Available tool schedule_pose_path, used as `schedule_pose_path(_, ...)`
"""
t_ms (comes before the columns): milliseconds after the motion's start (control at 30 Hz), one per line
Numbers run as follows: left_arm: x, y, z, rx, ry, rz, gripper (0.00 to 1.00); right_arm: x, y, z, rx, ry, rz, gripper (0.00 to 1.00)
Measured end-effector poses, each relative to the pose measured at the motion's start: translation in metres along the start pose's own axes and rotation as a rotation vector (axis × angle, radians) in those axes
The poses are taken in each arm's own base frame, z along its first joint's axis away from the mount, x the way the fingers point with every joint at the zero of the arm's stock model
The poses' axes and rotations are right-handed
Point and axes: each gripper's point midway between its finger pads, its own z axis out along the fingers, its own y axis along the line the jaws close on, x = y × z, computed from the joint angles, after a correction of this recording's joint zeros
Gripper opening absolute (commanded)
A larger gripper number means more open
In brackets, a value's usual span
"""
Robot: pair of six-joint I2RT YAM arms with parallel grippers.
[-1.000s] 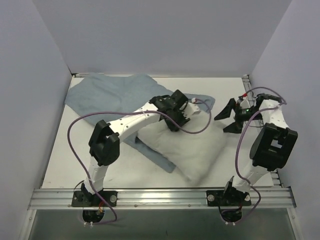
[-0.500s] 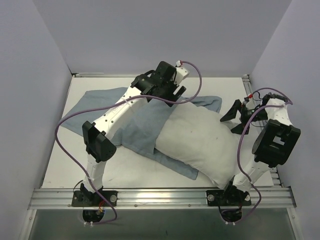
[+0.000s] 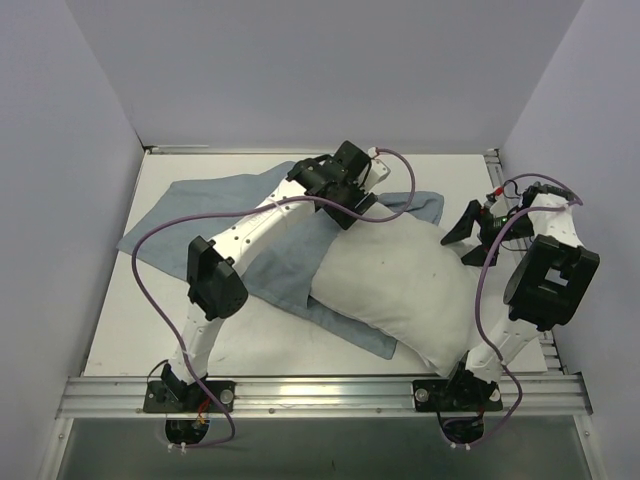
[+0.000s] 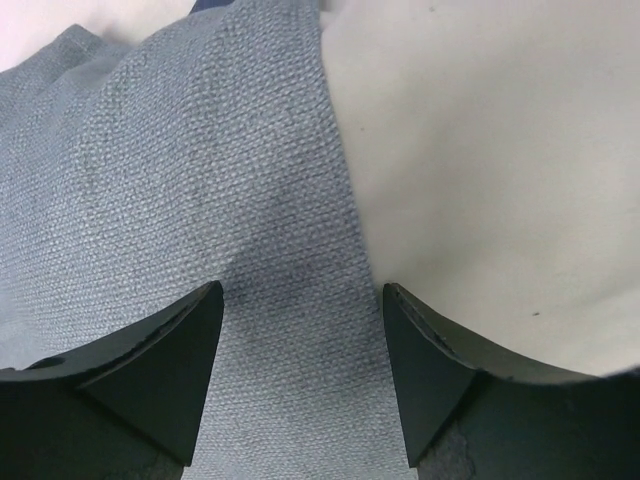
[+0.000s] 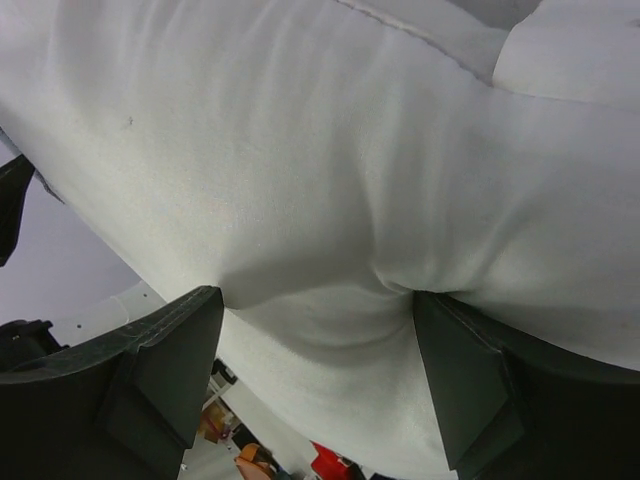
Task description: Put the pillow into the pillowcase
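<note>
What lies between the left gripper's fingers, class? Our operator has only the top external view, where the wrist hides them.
Observer: Left wrist view: the grey-blue pillowcase spans the gap of the open left gripper.
Operator: What's next to it?
Observer: The pillow; its white edge runs beside that fabric, by one finger.
Operator: And the other arm?
Observer: Right wrist view: spread wide, the right gripper presses into the pillow, which bulges between its fingers.
</note>
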Motion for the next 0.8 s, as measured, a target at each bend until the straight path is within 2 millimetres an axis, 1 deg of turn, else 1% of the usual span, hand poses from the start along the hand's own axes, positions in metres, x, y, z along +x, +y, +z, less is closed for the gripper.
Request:
schedule_pose_path(33,-0.002,-0.001,-0.001,0.001,-0.007,0.001,0.72,0.0,0.0,0.0,0.003,0.0,0.0,0.76)
schedule_pose_path(67,-0.004,-0.004,-0.002,0.003,-0.011,0.002,0.69,0.0,-0.001,0.0,0.005,0.001,0.0,0.71)
schedule_pose_path(133,-0.007,-0.005,-0.001,-0.004,-0.016,0.002,0.68,0.001,-0.002,0.0,0.014,0.003,-0.004,0.68)
schedule_pose_path(167,-0.008,-0.005,0.001,-0.008,-0.017,0.003,0.68,0.001,-0.003,0.001,0.02,0.005,-0.006,0.65)
schedule_pose_path(233,-0.008,-0.006,0.007,-0.017,-0.011,0.007,0.64,0.001,-0.004,0.001,0.033,0.008,-0.013,0.6)
schedule_pose_path(267,-0.007,-0.004,0.011,-0.025,-0.005,0.009,0.61,0.002,-0.005,0.001,0.038,0.01,-0.015,0.56)
schedule_pose_path(300,-0.006,-0.003,0.015,-0.031,0.002,0.011,0.52,0.002,-0.006,0.002,0.043,0.011,-0.021,0.53)
schedule_pose_path(333,-0.004,-0.002,0.02,-0.04,0.012,0.014,0.47,0.002,-0.007,0.002,0.046,0.013,-0.025,0.5)
schedule_pose_path(367,-0.002,-0.001,0.024,-0.047,0.021,0.019,0.41,0.003,-0.007,0.002,0.049,0.015,-0.03,0.44)
schedule_pose_path(400,-0.001,0.001,0.027,-0.053,0.027,0.024,0.34,0.003,-0.008,0.002,0.051,0.017,-0.035,0.4)
schedule_pose_path(433,-0.001,0.002,0.03,-0.056,0.03,0.025,0.31,0.003,-0.008,0.002,0.053,0.019,-0.037,0.37)
schedule_pose_path(467,-0.001,0.004,0.031,-0.06,0.03,0.025,0.3,0.004,-0.008,0.002,0.056,0.022,-0.041,0.32)
schedule_pose_path(500,-0.002,0.006,0.032,-0.062,0.028,0.025,0.3,0.004,-0.008,0.002,0.059,0.024,-0.047,0.3)
schedule_pose_path(600,-0.009,0.01,0.03,-0.059,0.006,0.013,0.24,0.006,-0.008,0.005,0.067,0.037,-0.065,0.24)
schedule_pose_path(667,-0.015,0.012,0.026,-0.059,-0.012,0.008,0.12,0.008,-0.007,0.007,0.072,0.05,-0.072,0.2)
schedule_pose_path(733,-0.016,0.013,0.026,-0.06,-0.017,0.01,0.04,0.009,-0.006,0.01,0.077,0.064,-0.077,0.17)
schedule_pose_path(767,-0.017,0.012,0.026,-0.06,-0.018,0.01,0.0,0.009,-0.006,0.011,0.079,0.068,-0.081,0.14)
schedule_pose_path(800,-0.017,0.011,0.026,-0.053,-0.018,0.009,0.0,0.01,-0.005,0.012,0.079,0.071,-0.083,0.12)
